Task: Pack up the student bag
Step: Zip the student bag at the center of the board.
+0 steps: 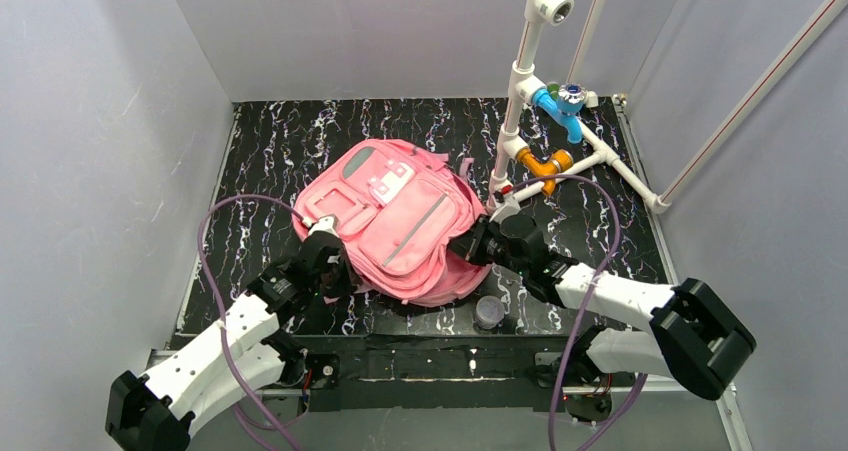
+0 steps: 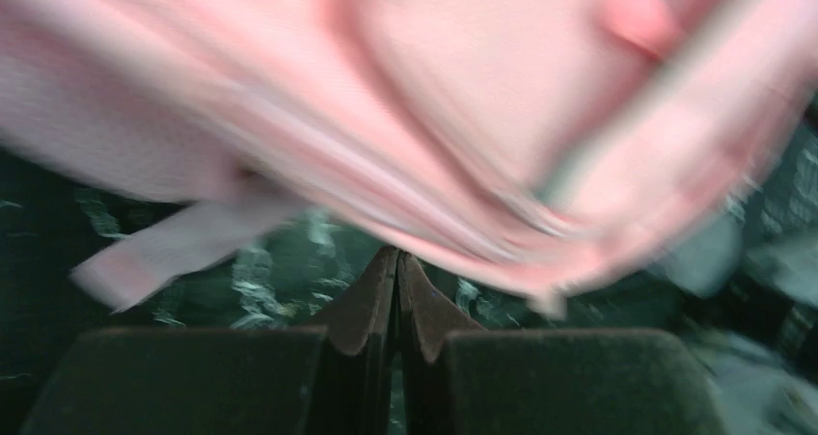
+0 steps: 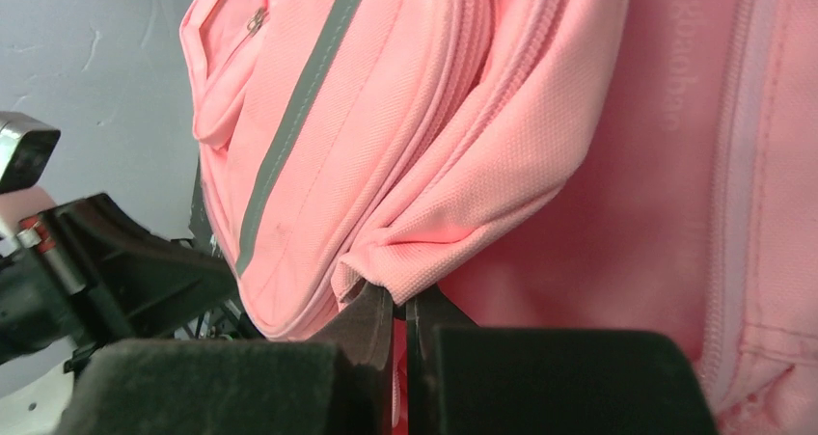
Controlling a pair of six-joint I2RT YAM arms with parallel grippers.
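Currently the student bag (image 1: 400, 226) lies front-up mid-surface (image 1: 270, 141). My right fingers (image 3: 388, 305) pinch a fold of its pink side. My left fingers (image 2: 391, 279) are pressed together at its edge; through the blur I can't tell whether they catch fabric.

The student bag (image 1: 400, 221), pink with a grey strip and white patch, lies front-up beside the white pipe stand (image 1: 517, 101), near edge apparently lifted

Matt woven cloth on the student bag (image 3: 540, 165); smooth black marbled table (image 1: 270, 151); glossy plastic pipes (image 1: 522, 71)
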